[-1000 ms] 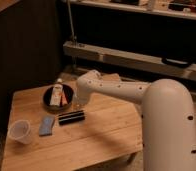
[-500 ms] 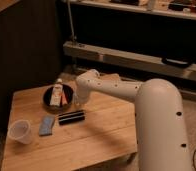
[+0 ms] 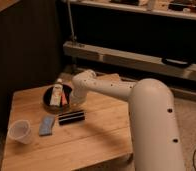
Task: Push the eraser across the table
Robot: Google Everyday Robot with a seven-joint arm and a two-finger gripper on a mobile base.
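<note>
The eraser (image 3: 71, 117), a small black oblong block with pale stripes, lies on the light wooden table (image 3: 98, 135), left of its middle. My white arm (image 3: 116, 90) reaches in from the lower right and bends down by the bowl. The gripper (image 3: 76, 103) sits at the arm's end, just behind the eraser and next to the right rim of the bowl. It is mostly hidden by the wrist. I cannot tell if it touches the eraser.
A dark bowl (image 3: 48, 104) holding a small bottle (image 3: 56, 93) stands behind the eraser. A flat light-blue pad (image 3: 47, 125) lies left of the eraser, and a clear plastic cup (image 3: 19, 131) stands near the table's left front. A low shelf rail (image 3: 121, 57) runs behind the table.
The arm has swung a little to the left. The eraser, pad, cup and bowl have not moved.
</note>
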